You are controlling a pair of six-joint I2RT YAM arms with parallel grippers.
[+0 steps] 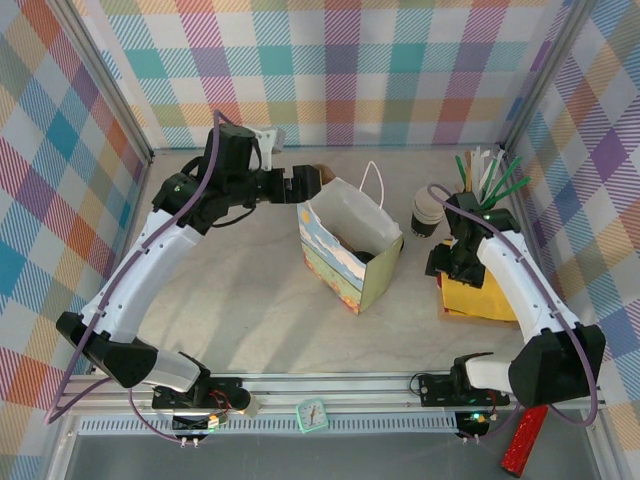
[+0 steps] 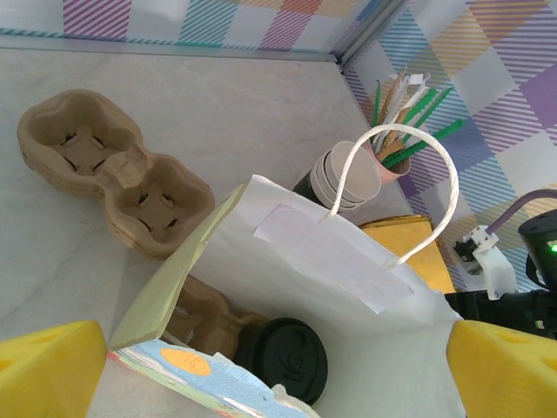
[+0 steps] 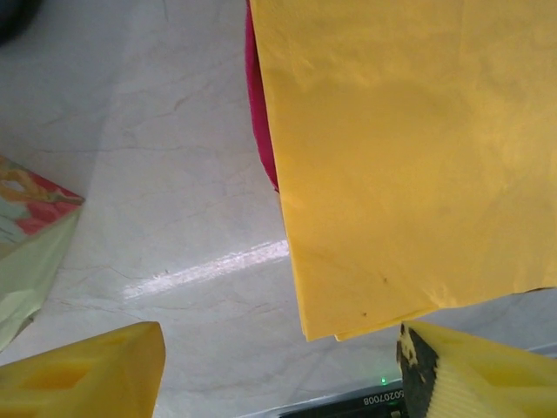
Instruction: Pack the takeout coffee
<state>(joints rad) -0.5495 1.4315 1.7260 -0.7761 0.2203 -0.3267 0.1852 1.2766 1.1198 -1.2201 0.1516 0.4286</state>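
Left gripper (image 2: 278, 374) wide above bagged coffee (image 2: 287, 357)

The left arm reaches far forward with a bent elbow, and the left gripper (image 1: 303, 184) has its fingers (image 2: 48, 370) wide apart (the pads are yellow). The right gripper (image 1: 456, 262) points downward, fingers (image 3: 83, 370) also apart.
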